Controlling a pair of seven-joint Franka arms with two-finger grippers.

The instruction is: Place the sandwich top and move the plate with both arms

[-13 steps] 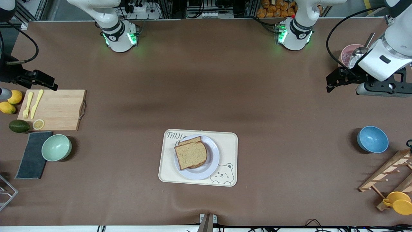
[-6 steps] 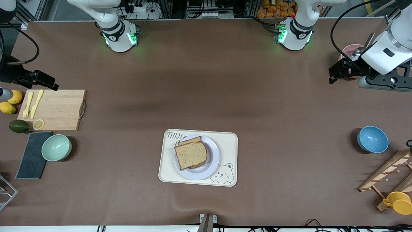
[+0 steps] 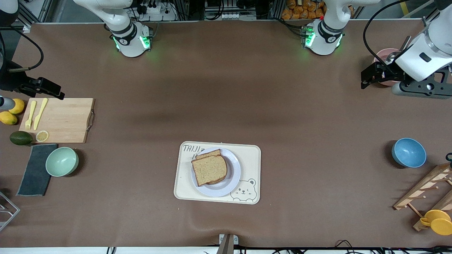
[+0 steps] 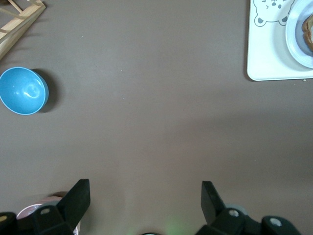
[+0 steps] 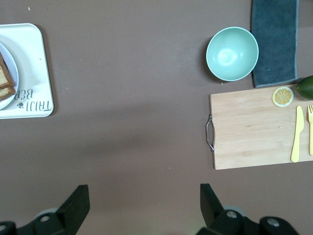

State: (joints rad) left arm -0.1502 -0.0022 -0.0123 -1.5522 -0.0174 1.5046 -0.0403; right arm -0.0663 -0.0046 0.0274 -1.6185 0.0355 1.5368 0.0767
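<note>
The sandwich top (image 3: 209, 169), a plain brown bread slice, lies on a second slice whose edge (image 3: 208, 154) shows under it. Both sit on the pale plate (image 3: 233, 176), which stands on the cream bear tray (image 3: 252, 158). My left gripper (image 3: 365, 79) is open and empty, up over the pink bowl (image 3: 383, 56) at the left arm's end of the table. My right gripper (image 3: 53, 91) is open and empty, up beside the cutting board (image 3: 61, 120). The left wrist view shows open fingers (image 4: 78, 198) and the plate's rim (image 4: 296, 41). The right wrist view shows open fingers (image 5: 78, 200) and a bread edge (image 5: 5, 81).
A blue bowl (image 3: 408, 152), a wooden rack (image 3: 425, 190) and a yellow cup (image 3: 438, 221) are at the left arm's end. A green bowl (image 3: 62, 161), dark cloth (image 3: 35, 169), avocado (image 3: 20, 138), lemons (image 3: 12, 111) and yellow cutlery (image 3: 35, 113) are at the right arm's end.
My left gripper has moved a little toward the robots' side of the table, over the pink bowl. The right gripper, plate and bread have not moved.
</note>
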